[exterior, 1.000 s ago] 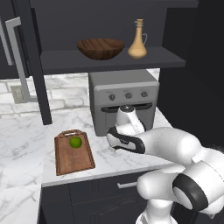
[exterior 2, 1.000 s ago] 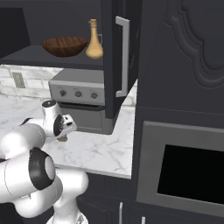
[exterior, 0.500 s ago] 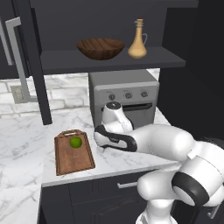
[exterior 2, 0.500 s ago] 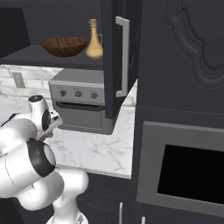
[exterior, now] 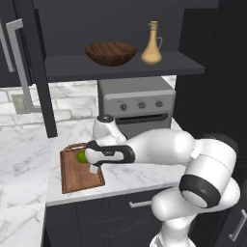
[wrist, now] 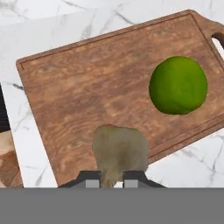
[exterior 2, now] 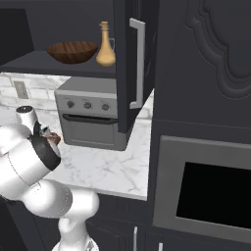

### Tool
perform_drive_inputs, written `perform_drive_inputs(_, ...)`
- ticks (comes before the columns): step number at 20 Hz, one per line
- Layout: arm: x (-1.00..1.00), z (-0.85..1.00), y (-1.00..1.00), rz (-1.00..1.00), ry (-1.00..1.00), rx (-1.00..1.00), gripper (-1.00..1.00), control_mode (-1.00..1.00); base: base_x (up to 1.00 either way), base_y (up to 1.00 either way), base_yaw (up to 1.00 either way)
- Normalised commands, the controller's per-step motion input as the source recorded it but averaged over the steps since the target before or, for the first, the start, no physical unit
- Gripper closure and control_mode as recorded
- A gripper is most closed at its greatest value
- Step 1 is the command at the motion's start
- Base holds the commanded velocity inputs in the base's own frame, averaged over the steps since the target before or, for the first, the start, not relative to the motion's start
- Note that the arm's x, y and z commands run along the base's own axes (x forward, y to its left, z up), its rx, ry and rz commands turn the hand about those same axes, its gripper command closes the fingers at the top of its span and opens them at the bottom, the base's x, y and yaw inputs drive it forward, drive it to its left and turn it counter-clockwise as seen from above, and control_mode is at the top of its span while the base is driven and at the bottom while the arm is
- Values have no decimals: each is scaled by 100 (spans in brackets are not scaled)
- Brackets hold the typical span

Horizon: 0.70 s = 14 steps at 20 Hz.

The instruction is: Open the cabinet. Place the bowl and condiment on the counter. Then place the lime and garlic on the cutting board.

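Observation:
In the hand view a pale brownish garlic [wrist: 119, 154] sits between my fingertips, with my gripper [wrist: 112, 178] shut on it just over the near part of the wooden cutting board [wrist: 83, 96]. The green lime [wrist: 178, 85] lies on the board, apart from the garlic. From the left base view my gripper [exterior: 91, 161] hovers over the board [exterior: 77, 177], right beside the lime [exterior: 82, 157]. The wooden bowl [exterior: 111, 53] and the tan condiment bottle [exterior: 152, 44] stand side by side on the open cabinet's shelf [exterior: 120, 67].
A grey toaster oven [exterior: 137, 103] stands on the marble counter [exterior: 24, 159] behind my arm. The cabinet's doors hang open: the left door [exterior: 29, 67] and the right door [exterior 2: 135, 63]. A tall dark unit with a built-in oven [exterior 2: 215, 196] bounds the right side.
My arm has swung left from in front of the toaster oven to over the cutting board, carrying the garlic. The lime, bowl and bottle have stayed put.

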Motion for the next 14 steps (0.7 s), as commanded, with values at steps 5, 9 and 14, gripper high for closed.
perform_drive_inputs(5, 0, -14, 48, 9, 4, 0, 100, -100, 0, 0, 0)
perform_drive_inputs(9, 4, -38, 6, 3, 4, 0, 100, -100, 0, 0, 0)
perform_drive_inputs(14, 31, -40, 6, 2, 1, 0, 100, -100, 0, 0, 0)
